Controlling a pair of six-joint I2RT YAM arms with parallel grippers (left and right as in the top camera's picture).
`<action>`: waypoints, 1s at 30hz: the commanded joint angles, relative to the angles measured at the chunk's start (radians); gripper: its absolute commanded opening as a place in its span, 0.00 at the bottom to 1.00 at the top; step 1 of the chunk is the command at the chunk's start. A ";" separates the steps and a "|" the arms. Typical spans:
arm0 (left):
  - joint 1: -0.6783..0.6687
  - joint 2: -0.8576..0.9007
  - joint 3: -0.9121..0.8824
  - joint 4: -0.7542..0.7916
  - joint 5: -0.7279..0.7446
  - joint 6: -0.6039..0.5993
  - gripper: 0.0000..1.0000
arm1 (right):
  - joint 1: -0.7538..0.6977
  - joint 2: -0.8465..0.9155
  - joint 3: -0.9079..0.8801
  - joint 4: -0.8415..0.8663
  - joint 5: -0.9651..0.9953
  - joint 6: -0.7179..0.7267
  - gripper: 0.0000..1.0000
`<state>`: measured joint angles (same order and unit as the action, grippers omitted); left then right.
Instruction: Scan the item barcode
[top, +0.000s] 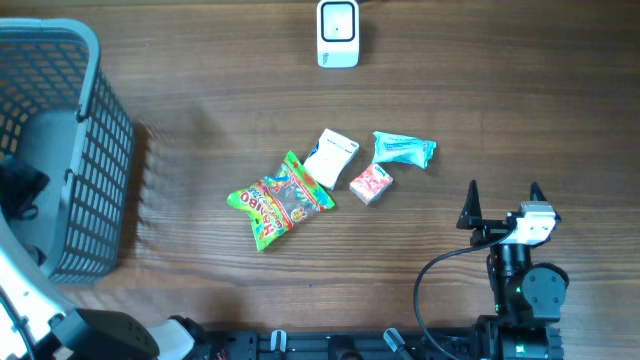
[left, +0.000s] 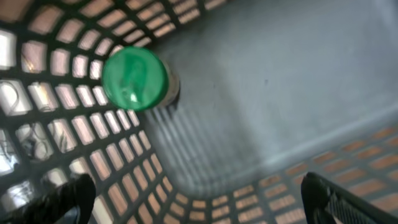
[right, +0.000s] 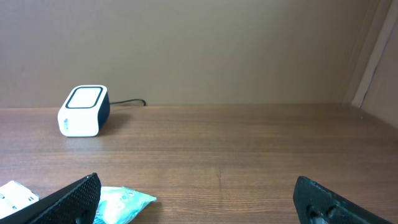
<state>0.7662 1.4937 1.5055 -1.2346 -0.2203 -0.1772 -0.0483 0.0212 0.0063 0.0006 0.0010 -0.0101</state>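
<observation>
My right gripper (top: 503, 195) is released: jaws spread wide, grasping nothing, low over the table (top: 200, 90). The items lie ahead and to its left. The teal pack (top: 404, 150) is nearest. The red box (top: 371, 184) lies just beside the white pack (top: 331, 157), which touches the candy bag (top: 280, 200). The scanner (top: 338, 33) stands at the far edge, well apart from the items, its cable (right: 127, 102) trailing behind. The teal pack lies close to the line from the right gripper to the scanner.

My left gripper (left: 196, 186) is also released, inside the basket (top: 100, 160), above a green lid (left: 135, 78) by the lattice wall. The basket's right wall stands between it and the items.
</observation>
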 joint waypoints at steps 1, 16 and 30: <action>0.005 0.035 -0.089 0.034 -0.063 0.287 1.00 | 0.005 -0.007 -0.001 0.005 -0.001 -0.013 1.00; 0.273 0.133 -0.146 0.235 -0.099 0.304 1.00 | 0.005 -0.007 -0.001 0.005 -0.001 -0.014 1.00; 0.273 0.188 -0.146 0.228 0.086 0.203 0.04 | 0.005 -0.007 -0.001 0.005 -0.001 -0.014 1.00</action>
<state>1.0344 1.6768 1.3655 -1.0031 -0.0772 0.1093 -0.0483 0.0212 0.0063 0.0006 0.0010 -0.0101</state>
